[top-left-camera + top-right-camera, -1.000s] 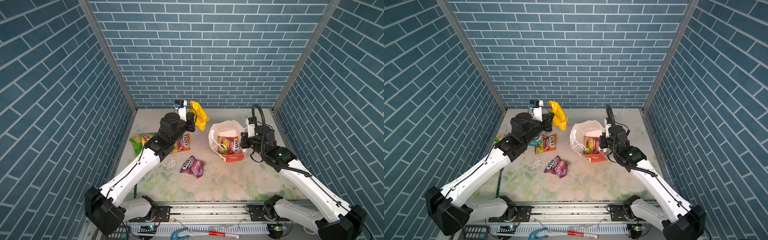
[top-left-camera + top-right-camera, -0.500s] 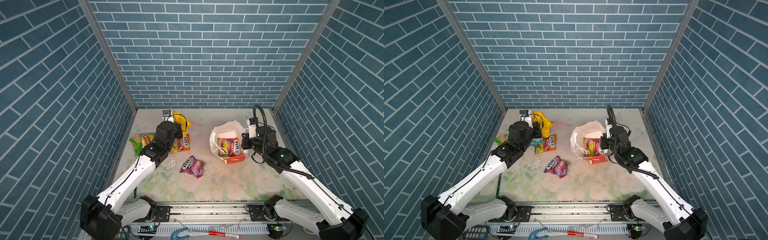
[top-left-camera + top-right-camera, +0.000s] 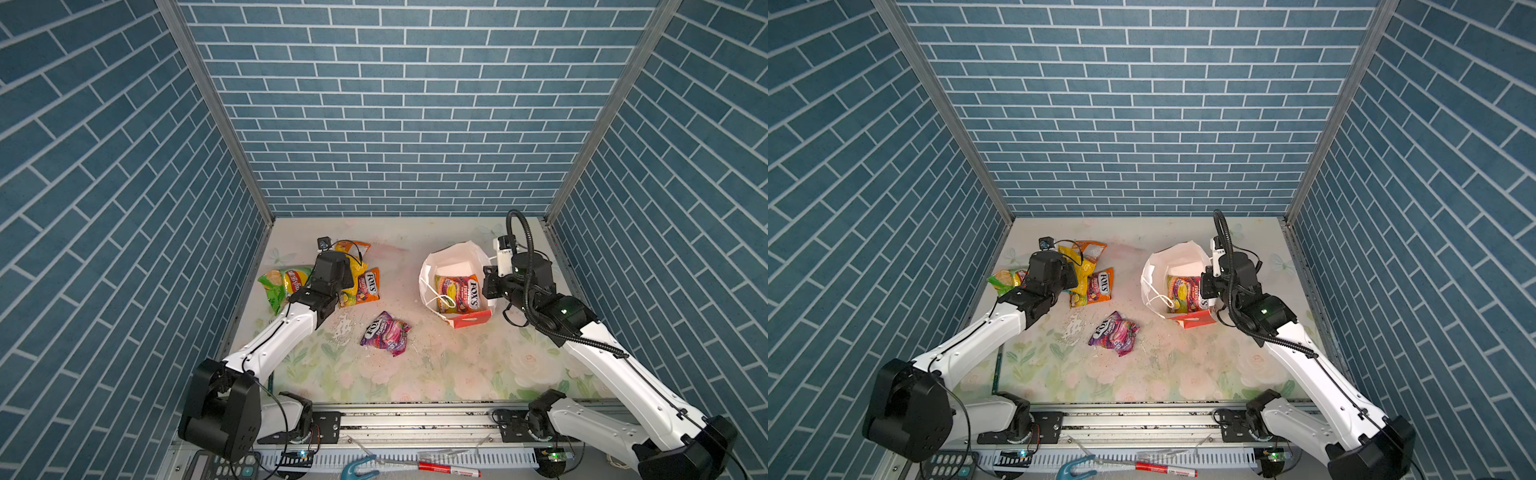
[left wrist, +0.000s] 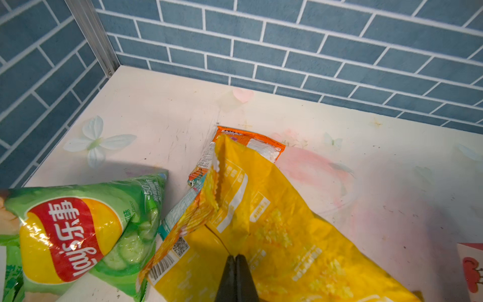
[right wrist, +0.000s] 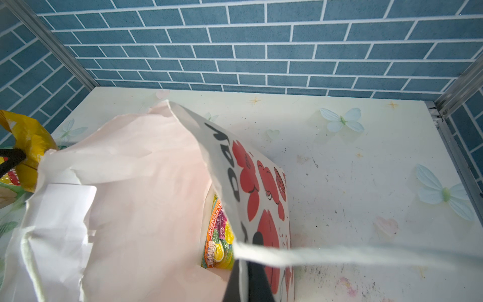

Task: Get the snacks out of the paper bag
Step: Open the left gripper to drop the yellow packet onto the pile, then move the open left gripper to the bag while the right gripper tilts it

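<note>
Bearings are clock-face from the table centre, as seen in a top view.

- **10 o'clock:** the green chip bag (image 3: 282, 284) is out of the bag. It carries a red-and-yellow Lay's emblem with Chinese characters.
- **At its 3 o'clock:** the left gripper (image 4: 236, 261) has its jaws pinched together on the yellow packet (image 4: 264, 209). That packet lies over a teal-white packet (image 4: 180, 206) and an orange-white packet (image 4: 251, 142). Its small print is unreadable.
- **Beside that pile:** the orange bag (image 3: 369, 286) reads "FOX'S".
- **Near centre:** the purple bag (image 3: 384, 332) also reads "FOX'S".
- **2 o'clock:** the paper bag (image 3: 446, 255) has its mouth open, with black lettering and red prints on the outside. The right gripper (image 5: 245, 272) is clamped shut on its wall.
- **Inside the bag:** one "FOX'S" packet (image 3: 459, 293) lies there.

Judgement: six packets are out and one visible packet is left to remove. The yellow packet is not yet released.
</note>
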Controlling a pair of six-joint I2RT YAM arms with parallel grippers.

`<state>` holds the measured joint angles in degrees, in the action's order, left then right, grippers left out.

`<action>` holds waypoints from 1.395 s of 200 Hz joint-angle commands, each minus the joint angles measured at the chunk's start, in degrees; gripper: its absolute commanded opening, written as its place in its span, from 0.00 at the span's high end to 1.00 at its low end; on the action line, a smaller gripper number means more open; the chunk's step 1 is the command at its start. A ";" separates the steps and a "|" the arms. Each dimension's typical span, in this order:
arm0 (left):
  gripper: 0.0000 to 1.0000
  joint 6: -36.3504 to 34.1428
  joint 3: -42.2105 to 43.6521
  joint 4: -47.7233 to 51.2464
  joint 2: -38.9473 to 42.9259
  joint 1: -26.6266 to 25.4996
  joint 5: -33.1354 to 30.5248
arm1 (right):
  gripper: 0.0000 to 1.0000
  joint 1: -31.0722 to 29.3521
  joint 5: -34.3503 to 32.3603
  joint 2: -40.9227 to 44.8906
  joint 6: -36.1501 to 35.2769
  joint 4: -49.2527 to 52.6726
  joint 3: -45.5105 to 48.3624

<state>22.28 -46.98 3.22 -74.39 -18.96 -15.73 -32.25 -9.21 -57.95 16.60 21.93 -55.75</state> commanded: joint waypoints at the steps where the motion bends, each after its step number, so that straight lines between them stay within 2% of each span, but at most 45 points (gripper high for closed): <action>1: 1.00 0.52 0.26 -1.90 -1.56 1.10 0.63 | 1.00 0.02 -0.02 -0.03 2.60 -2.02 -0.27; 19: 0.98 0.18 -0.33 -2.04 -2.92 1.55 1.49 | 1.00 0.04 -0.08 -0.30 2.93 -2.67 0.25; 23: 0.89 -0.09 -0.50 -2.00 -3.10 1.56 1.83 | 1.00 0.08 -0.10 -0.43 3.00 -2.77 0.36; 32: 0.49 -0.90 -1.07 -1.91 -3.32 1.56 2.63 | 1.00 0.06 -0.02 -0.59 3.21 -2.89 0.54; 35: 0.42 -1.20 -1.32 -1.86 -3.34 1.58 3.32 | 1.00 0.07 -0.01 -0.70 3.22 -2.89 0.54; 50: 0.32 -3.52 -2.95 -0.35 -2.68 1.48 6.25 | 1.00 0.02 0.42 -1.18 3.03 -2.58 0.20; 63: 0.15 -2.97 -4.14 0.89 -0.40 1.18 7.81 | 1.00 0.06 0.18 -1.53 2.83 -1.80 -0.33; 78: 0.01 -2.59 -5.07 1.38 3.05 0.00 7.64 | 1.00 0.08 -0.22 -1.57 2.78 -1.61 -0.50; 98: 0.00 -2.96 -6.59 2.39 7.16 -2.60 6.85 | 1.00 0.06 -0.28 -1.90 2.86 -1.02 -1.11; 131: 0.01 -2.42 -8.10 2.84 11.88 -7.17 10.46 | 1.00 0.17 0.34 -3.64 2.91 1.00 -3.55; 161: 0.02 -3.28 -8.96 2.59 14.33 -13.37 12.31 | 1.00 0.43 -0.21 -4.92 2.65 2.88 -6.10; 209: 0.02 -3.21 -10.38 -1.58 12.60 -18.16 16.43 | 1.00 1.28 -2.32 -8.57 1.23 9.36 -13.95; 253: 0.02 -3.06 -11.64 -6.30 8.22 -19.42 16.30 | 1.00 4.75 -9.07 -15.00 -3.17 17.62 -23.60; 279: 0.02 -3.00 -12.94 -8.08 4.82 -19.58 16.77 | 1.00 7.54 -13.46 -19.26 -7.79 17.79 -28.43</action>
<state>19.68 -57.56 -1.69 -67.13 -38.09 0.16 -26.74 -16.01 -74.63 14.06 38.83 -79.66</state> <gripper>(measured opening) 0.978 0.048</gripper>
